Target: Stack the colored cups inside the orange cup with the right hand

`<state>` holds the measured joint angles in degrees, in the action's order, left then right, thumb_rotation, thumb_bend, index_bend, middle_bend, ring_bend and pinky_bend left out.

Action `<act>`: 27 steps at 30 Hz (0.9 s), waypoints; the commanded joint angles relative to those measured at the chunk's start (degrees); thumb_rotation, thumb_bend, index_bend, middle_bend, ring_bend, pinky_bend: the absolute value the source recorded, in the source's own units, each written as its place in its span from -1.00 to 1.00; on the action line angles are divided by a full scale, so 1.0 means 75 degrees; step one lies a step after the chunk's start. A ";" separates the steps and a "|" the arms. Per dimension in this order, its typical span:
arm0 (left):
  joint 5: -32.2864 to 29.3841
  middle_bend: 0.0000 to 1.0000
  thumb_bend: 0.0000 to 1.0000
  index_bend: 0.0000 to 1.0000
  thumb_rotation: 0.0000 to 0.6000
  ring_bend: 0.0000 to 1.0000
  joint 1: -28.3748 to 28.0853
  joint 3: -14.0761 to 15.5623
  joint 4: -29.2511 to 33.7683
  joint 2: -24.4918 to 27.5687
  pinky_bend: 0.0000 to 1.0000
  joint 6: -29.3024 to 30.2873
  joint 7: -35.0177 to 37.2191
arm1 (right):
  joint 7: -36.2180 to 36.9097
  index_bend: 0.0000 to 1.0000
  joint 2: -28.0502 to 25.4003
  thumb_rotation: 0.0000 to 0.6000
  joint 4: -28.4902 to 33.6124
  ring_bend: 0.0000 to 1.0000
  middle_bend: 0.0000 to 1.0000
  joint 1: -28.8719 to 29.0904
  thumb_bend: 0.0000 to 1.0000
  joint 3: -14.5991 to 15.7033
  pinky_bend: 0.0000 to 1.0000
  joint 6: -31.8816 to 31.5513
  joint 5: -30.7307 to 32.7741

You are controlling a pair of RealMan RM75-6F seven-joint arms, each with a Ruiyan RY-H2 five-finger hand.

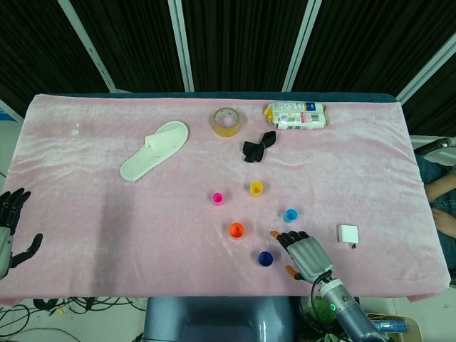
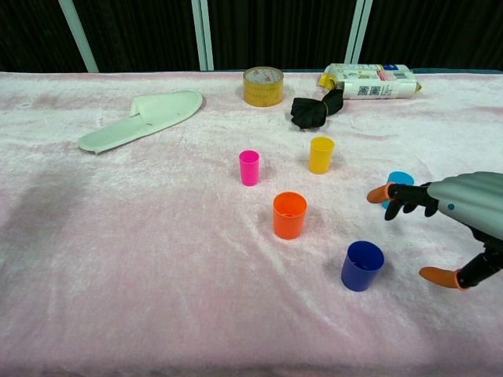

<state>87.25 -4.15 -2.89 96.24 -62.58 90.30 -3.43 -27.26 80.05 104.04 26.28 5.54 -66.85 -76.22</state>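
Note:
The orange cup (image 1: 236, 229) (image 2: 289, 214) stands upright near the table's middle. A dark blue cup (image 1: 265, 258) (image 2: 361, 265) sits in front and to the right of it. Beyond are a yellow cup (image 1: 256, 188) (image 2: 321, 154), a pink cup (image 1: 217, 198) (image 2: 249, 167) and a light blue cup (image 1: 290, 214) (image 2: 400, 180), the last partly hidden in the chest view. My right hand (image 1: 301, 254) (image 2: 448, 214) hovers open just right of the dark blue cup, holding nothing. My left hand (image 1: 11, 228) is open at the far left edge.
A white slipper (image 1: 153, 149), a tape roll (image 1: 226, 120), a black cloth (image 1: 257, 147) and a snack packet (image 1: 298, 115) lie along the back. A small white box (image 1: 348, 234) sits right of my right hand. A pink cloth (image 1: 107, 214) covers the table.

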 commanded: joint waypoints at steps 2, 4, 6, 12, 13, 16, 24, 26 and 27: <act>-0.0022 -0.89 -0.32 -0.83 1.00 -1.00 0.0002 0.0003 -0.0034 -0.0012 -0.99 -0.0032 -0.0028 | 0.0077 -0.61 0.0155 1.00 -0.0156 -0.56 -0.45 -0.0034 -0.53 0.0009 -0.48 0.0090 -0.0052; -0.0054 -0.89 -0.32 -0.83 1.00 -1.00 -0.0003 0.0014 -0.0071 -0.0030 -0.99 -0.0087 -0.0057 | 0.0133 -0.56 0.0277 1.00 -0.0259 -0.56 -0.44 -0.0034 -0.53 0.0009 -0.48 0.0161 -0.0105; -0.0098 -0.89 -0.32 -0.83 1.00 -1.00 -0.0010 0.0018 -0.0121 -0.0050 -0.99 -0.0149 -0.0083 | 0.0159 -0.55 0.0401 1.00 -0.0363 -0.56 -0.43 -0.0033 -0.53 0.0003 -0.48 0.0216 -0.0181; -0.0142 -0.89 -0.32 -0.83 1.00 -1.00 -0.0026 -0.0012 -0.0189 -0.0077 -0.99 -0.0197 -0.0111 | 0.0206 -0.49 0.0736 1.00 -0.0572 -0.56 -0.41 -0.0012 -0.53 -0.0114 -0.48 0.0320 -0.0277; -0.0150 -0.89 -0.32 -0.83 1.00 -1.00 -0.0023 -0.0014 -0.0195 -0.0076 -0.99 -0.0200 -0.0108 | 0.0197 -0.47 0.0785 1.00 -0.0608 -0.56 -0.40 -0.0001 -0.53 -0.0135 -0.48 0.0356 -0.0271; -0.0187 -0.89 -0.32 -0.83 1.00 -1.00 -0.0019 -0.0021 -0.0204 -0.0066 -0.99 -0.0226 -0.0089 | 0.0167 -0.42 0.0900 1.00 -0.0687 -0.56 -0.38 0.0019 -0.53 -0.0187 -0.48 0.0432 -0.0248; -0.0222 -0.89 -0.32 -0.83 1.00 -1.00 -0.0025 -0.0022 -0.0189 -0.0054 -0.99 -0.0293 -0.0097 | 0.0112 -0.33 0.1094 1.00 -0.0846 -0.53 -0.28 -0.0008 -0.53 -0.0266 -0.48 0.0511 -0.0151; -0.0240 -0.89 -0.32 -0.83 1.00 -1.00 -0.0020 -0.0029 -0.0190 -0.0052 -0.99 -0.0294 -0.0104 | 0.0113 -0.29 0.1139 1.00 -0.0877 -0.52 -0.23 -0.0012 -0.52 -0.0282 -0.48 0.0528 -0.0152; -0.0253 -0.89 -0.32 -0.83 1.00 -1.00 -0.0016 -0.0034 -0.0190 -0.0052 -0.99 -0.0293 -0.0107 | 0.0125 -0.27 0.1152 1.00 -0.0884 -0.51 -0.20 -0.0014 -0.51 -0.0288 -0.48 0.0535 -0.0161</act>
<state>85.38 -4.29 -3.12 94.82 -62.97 88.09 -4.22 -26.37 88.63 97.45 26.18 3.41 -62.88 -77.40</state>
